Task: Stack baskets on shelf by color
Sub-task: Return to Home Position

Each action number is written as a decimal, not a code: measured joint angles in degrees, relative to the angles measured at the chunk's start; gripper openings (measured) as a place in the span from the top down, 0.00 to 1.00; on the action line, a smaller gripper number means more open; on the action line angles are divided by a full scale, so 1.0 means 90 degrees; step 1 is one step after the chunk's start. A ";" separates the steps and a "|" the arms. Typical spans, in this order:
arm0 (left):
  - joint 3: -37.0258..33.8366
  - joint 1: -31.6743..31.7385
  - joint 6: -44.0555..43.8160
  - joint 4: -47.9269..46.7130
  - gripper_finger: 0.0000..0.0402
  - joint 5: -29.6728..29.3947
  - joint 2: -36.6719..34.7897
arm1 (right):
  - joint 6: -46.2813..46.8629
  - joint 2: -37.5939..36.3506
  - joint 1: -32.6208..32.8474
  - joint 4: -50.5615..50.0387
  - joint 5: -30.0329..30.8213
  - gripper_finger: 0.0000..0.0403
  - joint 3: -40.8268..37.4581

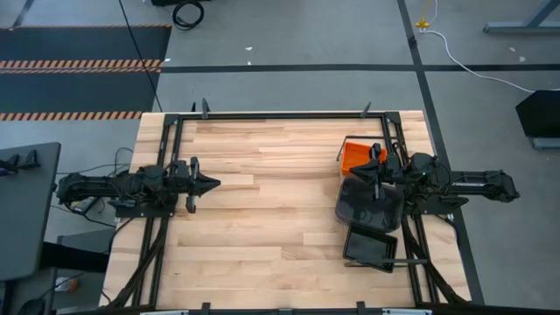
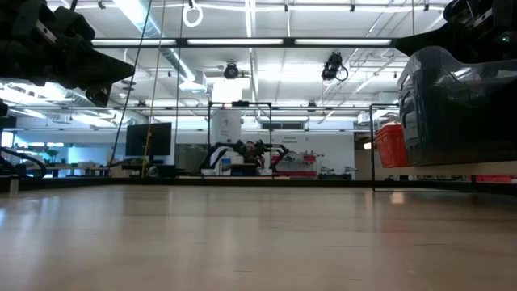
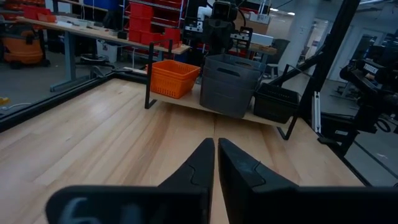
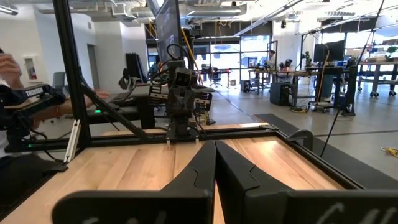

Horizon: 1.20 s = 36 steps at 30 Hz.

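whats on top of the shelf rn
On the shelf stand three lots in a row: orange baskets, dark grey baskets in the middle, black baskets. Nesting hides how many each lot holds, and the board under them is partly covered.

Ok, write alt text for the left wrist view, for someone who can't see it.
A low wooden shelf on the table holds orange baskets, dark grey baskets and black baskets side by side. The left gripper, shut and empty, points toward them.
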 joint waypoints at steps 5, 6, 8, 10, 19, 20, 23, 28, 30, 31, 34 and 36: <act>0.0000 -0.0002 -0.0003 -0.0002 0.95 0.0000 0.0000 | -0.0001 0.0000 0.0000 0.0002 0.0000 0.96 0.0000; 0.0000 0.0000 -0.0005 -0.0002 0.95 0.0000 -0.0001 | -0.0001 0.0000 0.0000 0.0000 -0.0002 0.96 0.0000; 0.0000 -0.0001 0.0000 0.0000 0.95 0.0000 0.0000 | -0.0001 0.0000 0.0000 0.0000 -0.0001 0.96 0.0000; 0.0000 -0.0002 -0.0003 -0.0002 0.95 0.0000 -0.0002 | 0.0001 0.0000 0.0000 0.0000 0.0000 0.96 0.0000; 0.0000 -0.0002 -0.0004 0.0000 0.93 0.0001 -0.0001 | -0.0001 0.0000 0.0000 0.0001 -0.0001 0.96 0.0000; 0.0002 -0.0002 -0.0005 -0.0002 0.93 0.0000 0.0000 | 0.0002 0.0000 0.0000 0.0002 -0.0002 0.96 0.0000; 0.0001 -0.0002 -0.0004 -0.0001 0.94 0.0001 0.0000 | 0.0002 0.0000 0.0000 0.0000 -0.0002 0.96 0.0000; 0.0002 0.0000 -0.0005 -0.0002 0.95 0.0000 -0.0002 | 0.0001 0.0000 0.0000 0.0001 -0.0001 0.96 0.0000; 0.0002 -0.0002 0.0000 -0.0002 0.94 0.0002 -0.0001 | 0.0002 0.0000 0.0000 0.0002 0.0000 0.96 0.0000; 0.0002 -0.0002 -0.0002 -0.0002 0.94 0.0002 -0.0001 | 0.0001 0.0000 0.0000 0.0002 -0.0002 0.96 0.0000; 0.0002 -0.0002 0.0000 0.0000 0.92 0.0002 -0.0001 | 0.0000 0.0000 0.0000 0.0002 -0.0001 0.96 0.0000; 0.0002 0.0000 -0.0005 0.0000 0.92 0.0000 0.0000 | 0.0002 0.0000 0.0000 0.0001 -0.0001 0.96 0.0000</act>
